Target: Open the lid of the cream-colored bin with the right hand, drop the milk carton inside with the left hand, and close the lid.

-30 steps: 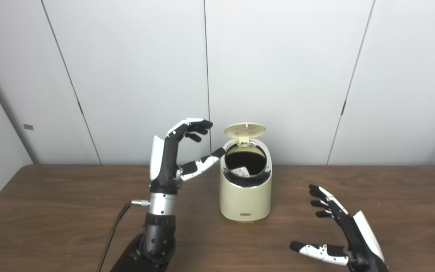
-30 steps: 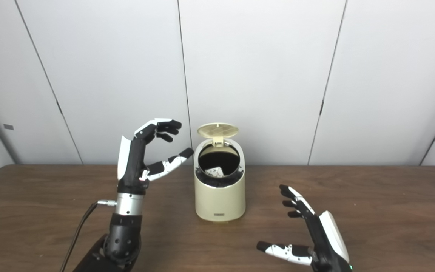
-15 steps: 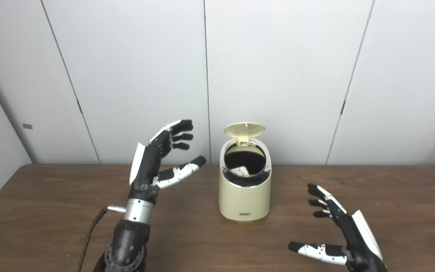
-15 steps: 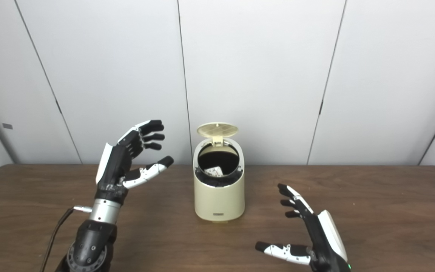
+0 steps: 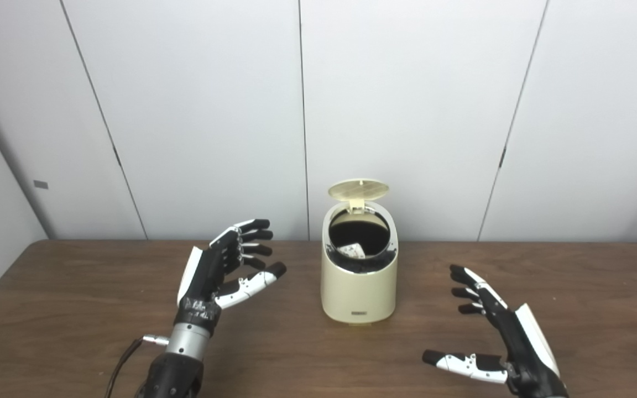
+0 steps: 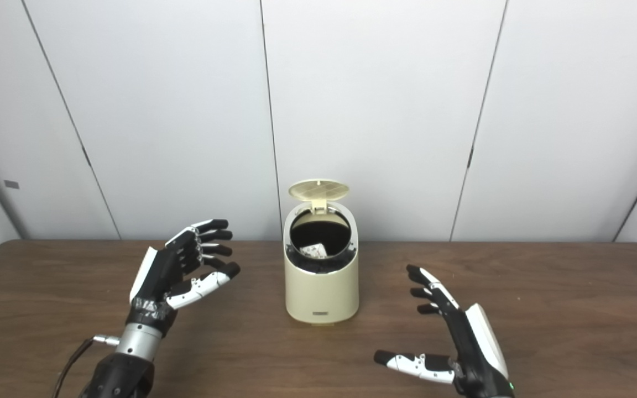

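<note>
The cream-colored bin [image 5: 358, 287] stands on the wooden table [image 5: 75, 309] near the middle, its round lid [image 5: 358, 189] flipped up at the back. Inside the dark opening lies the milk carton [image 5: 354, 251], only its white top showing. My left hand [image 5: 222, 271] hovers to the left of the bin, open, fingers spread, holding nothing. My right hand [image 5: 490, 331] is low at the front right of the bin, open, thumb stretched toward the left, apart from the bin.
A black cable [image 5: 122, 359] trails from the left wrist toward the table's front edge. Grey wall panels [image 5: 407, 110] rise right behind the table's back edge.
My left hand has drawn back from beside the bin's opening, moving left and down toward the table, staying open. The right hand has barely moved. The lid stays up.
</note>
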